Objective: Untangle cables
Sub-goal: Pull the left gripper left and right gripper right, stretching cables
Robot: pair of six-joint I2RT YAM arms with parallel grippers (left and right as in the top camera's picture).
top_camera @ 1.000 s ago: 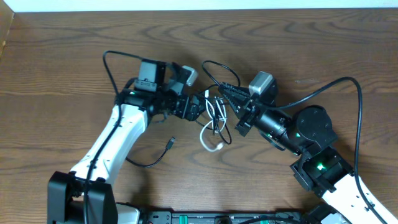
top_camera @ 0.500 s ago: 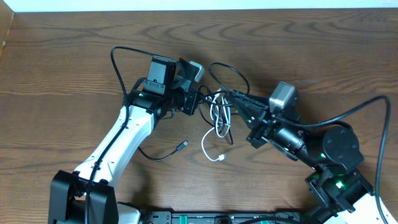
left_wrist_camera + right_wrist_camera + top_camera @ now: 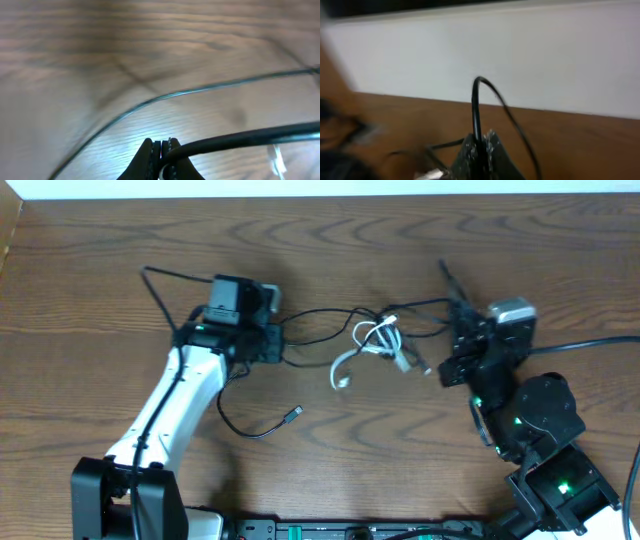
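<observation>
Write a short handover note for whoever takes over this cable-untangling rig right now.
Left gripper: shut on a black cable.
Right gripper: shut on a black cord.
Cables: a knot of black and white cords sits midway between the arms. One black plug end lies near the left arm.
Done: both grips are set.
Left: the knot is not yet apart, so work it loose.

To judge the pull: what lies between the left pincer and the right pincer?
The overhead view shows the knotted cables between the left pincer and the right pincer, with black strands running toward each.
</observation>
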